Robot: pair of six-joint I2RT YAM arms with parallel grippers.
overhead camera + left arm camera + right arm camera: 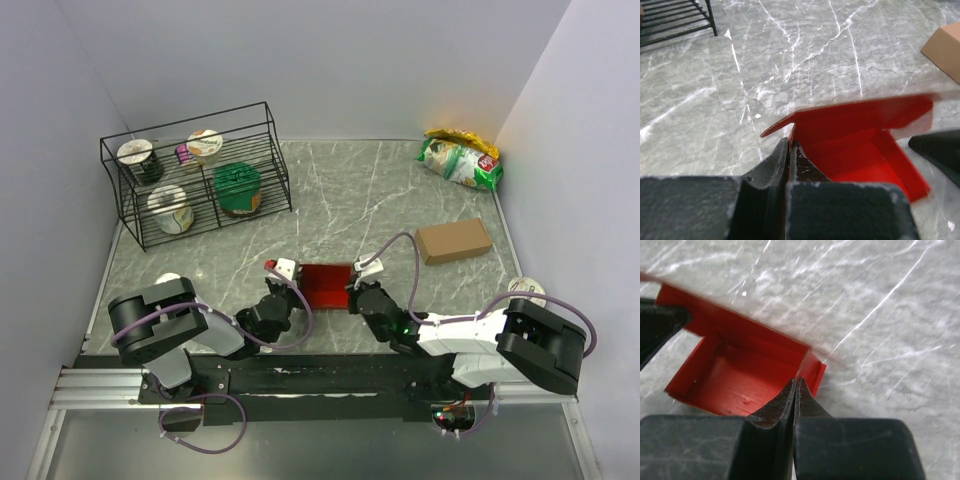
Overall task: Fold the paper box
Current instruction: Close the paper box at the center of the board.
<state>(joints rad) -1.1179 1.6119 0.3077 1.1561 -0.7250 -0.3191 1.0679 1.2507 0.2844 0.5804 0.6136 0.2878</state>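
You face a grey, white-veined marble-patterned table point(350, 190) enclosed on its left, far and right sides by plain pale walls point(330, 60), evenly lit, with a black wire rack point(215, 229) standing at its far left corner

Stretched low and inward with both arms, wrists facing each other. Clamped tight with left gripper point(294, 291) and right gripper point(353, 294) on opposite end walls of the paper box point(325, 287).
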